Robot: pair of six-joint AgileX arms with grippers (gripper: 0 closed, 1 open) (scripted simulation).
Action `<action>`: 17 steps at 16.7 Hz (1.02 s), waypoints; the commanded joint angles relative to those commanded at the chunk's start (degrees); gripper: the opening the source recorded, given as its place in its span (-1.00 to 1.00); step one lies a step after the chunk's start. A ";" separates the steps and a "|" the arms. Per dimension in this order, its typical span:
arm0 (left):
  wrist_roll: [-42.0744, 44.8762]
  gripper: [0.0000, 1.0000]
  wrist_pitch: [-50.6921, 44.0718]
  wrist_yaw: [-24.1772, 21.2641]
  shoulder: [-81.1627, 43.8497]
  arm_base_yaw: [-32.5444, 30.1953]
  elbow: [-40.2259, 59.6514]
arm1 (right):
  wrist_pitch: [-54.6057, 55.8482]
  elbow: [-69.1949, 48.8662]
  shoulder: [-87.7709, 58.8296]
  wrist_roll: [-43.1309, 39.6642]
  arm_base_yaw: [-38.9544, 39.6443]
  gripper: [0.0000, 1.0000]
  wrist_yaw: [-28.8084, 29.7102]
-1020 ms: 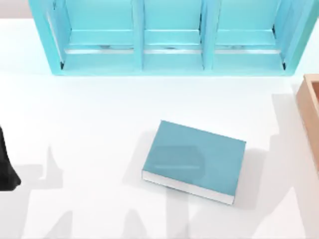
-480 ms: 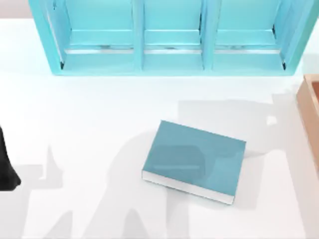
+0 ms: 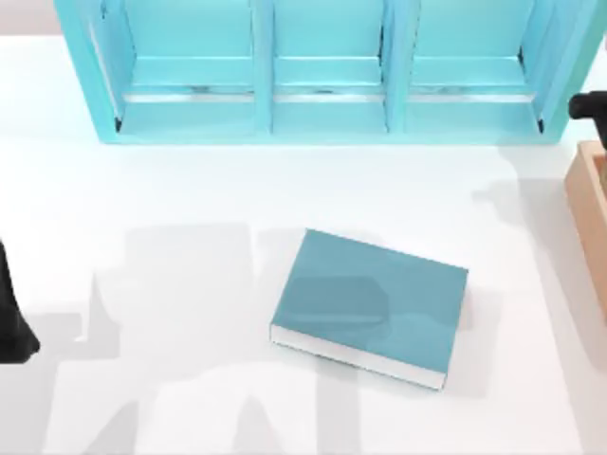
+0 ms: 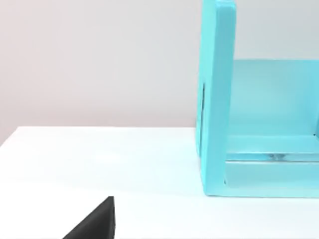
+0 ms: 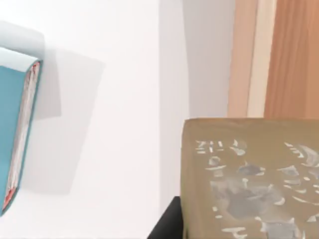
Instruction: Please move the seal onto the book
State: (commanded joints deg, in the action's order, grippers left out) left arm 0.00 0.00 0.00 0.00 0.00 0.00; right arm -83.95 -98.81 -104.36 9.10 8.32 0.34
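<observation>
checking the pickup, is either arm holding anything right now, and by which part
It cannot be told. The seal sits right against the right wrist camera, near the wooden box, but only one jaw shows against it. The left arm is parked at the table's left edge.

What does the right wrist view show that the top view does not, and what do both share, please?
The right wrist view adds the seal, close up, with pale marks on its tan face. The top view adds the light-blue shelf unit, the left arm parked at the left edge and the right arm at the right edge. Both show the book and the wooden box.
</observation>
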 joint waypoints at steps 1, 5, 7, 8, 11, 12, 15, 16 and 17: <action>0.00 1.00 0.00 0.00 0.00 0.00 0.00 | 0.00 0.00 0.00 0.00 0.00 -1.00 0.00; 0.00 1.00 0.00 0.00 0.00 0.00 0.00 | 0.44 -0.10 -0.82 0.98 0.66 -1.00 -0.15; 0.00 1.00 0.00 0.00 0.00 0.00 0.00 | 1.59 -0.72 -2.76 4.10 3.83 -1.00 -0.10; 0.00 1.00 0.00 0.00 0.00 0.00 0.00 | 2.43 -1.08 -4.06 6.33 6.14 -1.00 -0.07; 0.00 1.00 0.00 0.00 0.00 0.00 0.00 | 5.70 -2.13 -8.57 14.96 14.79 -1.00 0.01; 0.00 1.00 0.00 0.00 0.00 0.00 0.00 | 6.95 -2.40 -10.09 18.15 17.89 -1.00 0.03; 0.00 1.00 0.00 0.00 0.00 0.00 0.00 | 10.62 -2.90 -14.11 26.89 26.40 -1.00 0.08; 0.00 1.00 0.00 0.00 0.00 0.00 0.00 | 11.65 -2.96 -15.10 29.04 28.50 -1.00 0.10; 0.00 1.00 0.00 0.00 0.00 0.00 0.00 | 12.48 -2.99 -15.85 30.57 30.02 -1.00 0.11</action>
State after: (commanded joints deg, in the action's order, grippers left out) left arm 0.00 0.00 0.00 0.00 0.00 0.00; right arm -71.48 -101.80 -120.21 39.66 38.34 0.44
